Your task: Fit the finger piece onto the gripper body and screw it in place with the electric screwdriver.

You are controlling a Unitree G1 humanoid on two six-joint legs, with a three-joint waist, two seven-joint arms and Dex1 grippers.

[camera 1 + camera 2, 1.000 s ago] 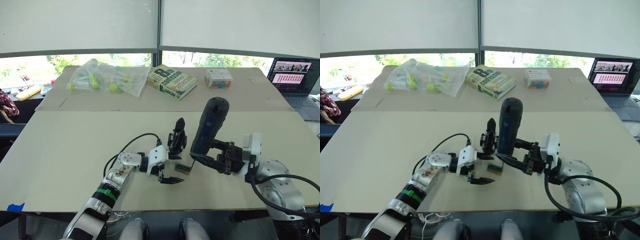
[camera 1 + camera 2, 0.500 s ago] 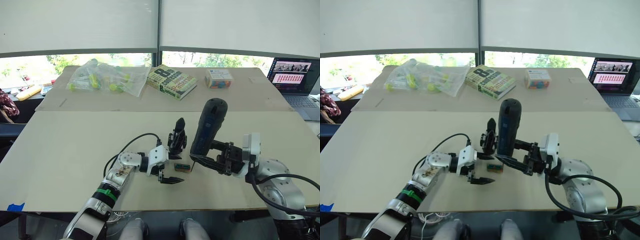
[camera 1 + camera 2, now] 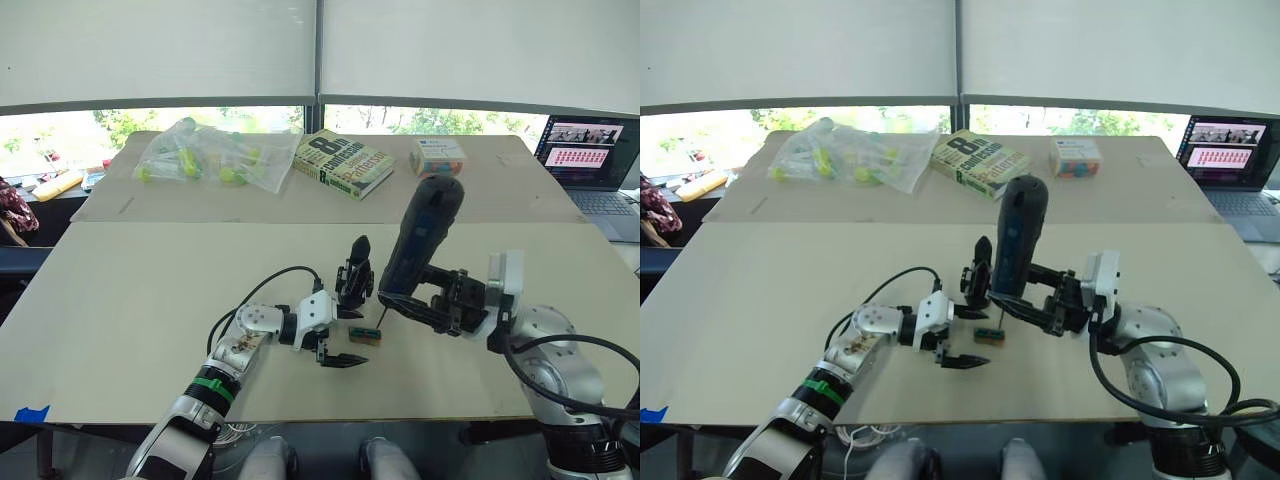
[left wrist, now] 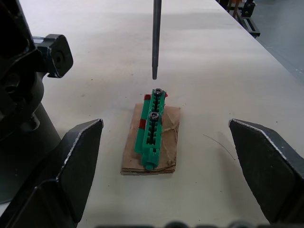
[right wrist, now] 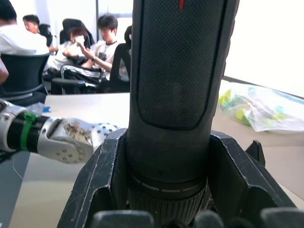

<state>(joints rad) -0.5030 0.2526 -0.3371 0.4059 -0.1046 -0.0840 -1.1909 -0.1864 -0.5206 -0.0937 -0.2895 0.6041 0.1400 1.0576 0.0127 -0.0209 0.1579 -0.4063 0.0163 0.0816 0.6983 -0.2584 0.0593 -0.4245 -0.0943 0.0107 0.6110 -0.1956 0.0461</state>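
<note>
Stretching wide, beige table (image 3: 140, 290), window blinds (image 3: 160, 50)

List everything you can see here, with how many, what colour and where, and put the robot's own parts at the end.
Electric screwdriver: one, black, tilted, bit above the green holder.
Green holder: one, holding two screws, on a brown card, near table.
Gripper body: one, black, upright, beside the left end effector.
Book: one, green, far table.
Plastic bag: one, clear with yellow-green items, far left.
Small box: one, pale, far table.
Laptop: one, far right.
People: several, seated, background.
Left end effector: open.
Right end effector: shut on the screwdriver.
</note>
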